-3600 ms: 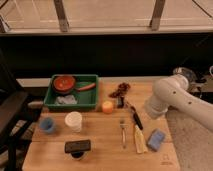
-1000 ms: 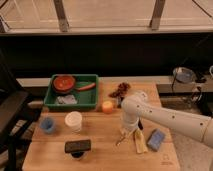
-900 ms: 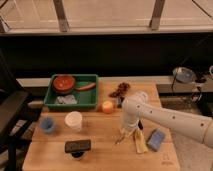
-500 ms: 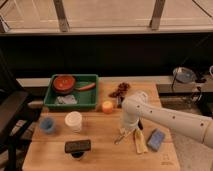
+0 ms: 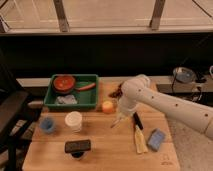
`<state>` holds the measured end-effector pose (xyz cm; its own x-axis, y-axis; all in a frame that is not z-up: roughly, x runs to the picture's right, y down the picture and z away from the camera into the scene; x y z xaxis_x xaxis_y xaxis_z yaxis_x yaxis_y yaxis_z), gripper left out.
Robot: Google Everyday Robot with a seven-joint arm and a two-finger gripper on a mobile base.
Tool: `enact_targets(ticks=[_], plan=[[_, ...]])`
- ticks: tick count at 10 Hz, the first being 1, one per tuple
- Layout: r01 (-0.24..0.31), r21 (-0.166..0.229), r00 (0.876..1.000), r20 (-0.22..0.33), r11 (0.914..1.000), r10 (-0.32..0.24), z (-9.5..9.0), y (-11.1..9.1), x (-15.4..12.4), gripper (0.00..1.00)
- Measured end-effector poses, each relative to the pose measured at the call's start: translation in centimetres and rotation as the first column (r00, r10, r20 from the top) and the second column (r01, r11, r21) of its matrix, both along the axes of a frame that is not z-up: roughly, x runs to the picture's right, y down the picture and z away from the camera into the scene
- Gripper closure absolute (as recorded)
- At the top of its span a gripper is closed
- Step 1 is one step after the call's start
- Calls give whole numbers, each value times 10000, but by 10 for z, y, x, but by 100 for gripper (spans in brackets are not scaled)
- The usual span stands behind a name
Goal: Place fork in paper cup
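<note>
The slim silvery fork (image 5: pixel 117 122) hangs tilted in my gripper (image 5: pixel 120 115), its low end just above the wooden table (image 5: pixel 110 150) near the middle. My gripper points down from the white arm (image 5: pixel 150 97) that reaches in from the right, and it is shut on the fork's upper end. The white paper cup (image 5: pixel 74 121) stands upright to the left of the gripper, well apart from it and about a cup's width lower in the view.
A small blue cup (image 5: pixel 47 125) stands left of the paper cup. An orange round object (image 5: pixel 107 106) lies just left of the gripper. A green tray (image 5: pixel 55 102) with a red bowl (image 5: pixel 64 82) is behind. A black-handled utensil (image 5: pixel 137 121), yellow brush (image 5: pixel 140 143), blue sponge (image 5: pixel 156 140) and black object (image 5: pixel 77 146) lie around.
My gripper went down onto the fork lying right of centre, closed on it, and has now risen a little; the fork has left the table and hangs tilted.
</note>
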<state>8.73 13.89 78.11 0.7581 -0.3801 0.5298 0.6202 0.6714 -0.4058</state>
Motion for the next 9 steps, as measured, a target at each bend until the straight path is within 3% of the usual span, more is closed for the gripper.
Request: enact_targets(ticks=[2,4,9], plan=[[-486,84,9985,253,9988,484,-7,-41,-23,100],[-717,-31,9959,557,9974,718,-12,-65,-64,100],[-707,-128,9957,585,9974,714,-14,-67,-70,100]])
